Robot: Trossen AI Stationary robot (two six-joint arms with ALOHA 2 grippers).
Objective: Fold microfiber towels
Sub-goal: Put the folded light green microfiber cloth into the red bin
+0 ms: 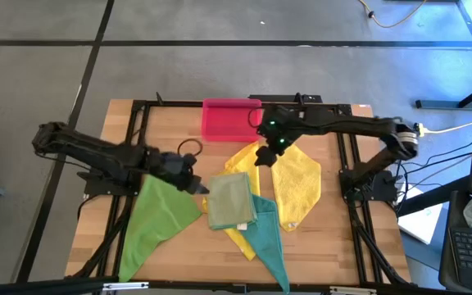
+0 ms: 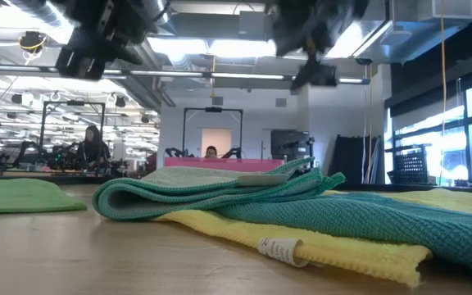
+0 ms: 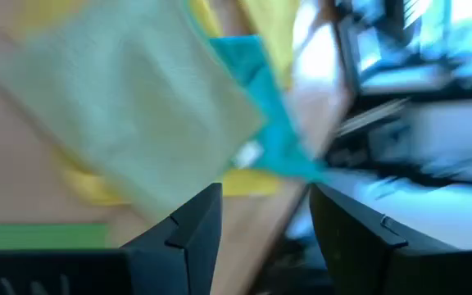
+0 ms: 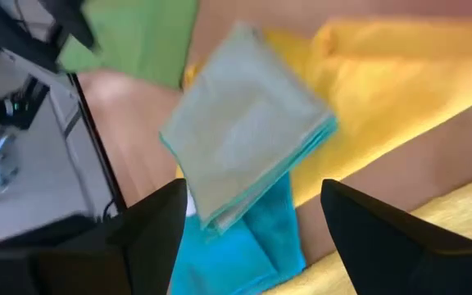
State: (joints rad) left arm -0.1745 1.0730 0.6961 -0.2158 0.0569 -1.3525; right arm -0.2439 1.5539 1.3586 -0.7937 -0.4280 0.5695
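Wooden table (image 1: pixel 342 246) carries the cloths in a loose pile at its middle. Nearest the front edge lie the teal towel (image 1: pixel 270 239) and bright green towel (image 1: pixel 156 215); the folded olive towel (image 1: pixel 230 199) sits between them atop a yellow towel (image 1: pixel 297 187). Left gripper (image 1: pixel 197 185), fingers apart and empty, hovers just beside the olive fold's left edge, nearer than the right gripper (image 1: pixel 262 156), also spread and empty. Pink tray (image 1: pixel 229 120) at the back edge looks empty.

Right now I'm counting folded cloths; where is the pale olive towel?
In the high view the pale olive towel lies folded at the table's middle, atop the teal towel and a yellow towel, just right of the bright green towel.
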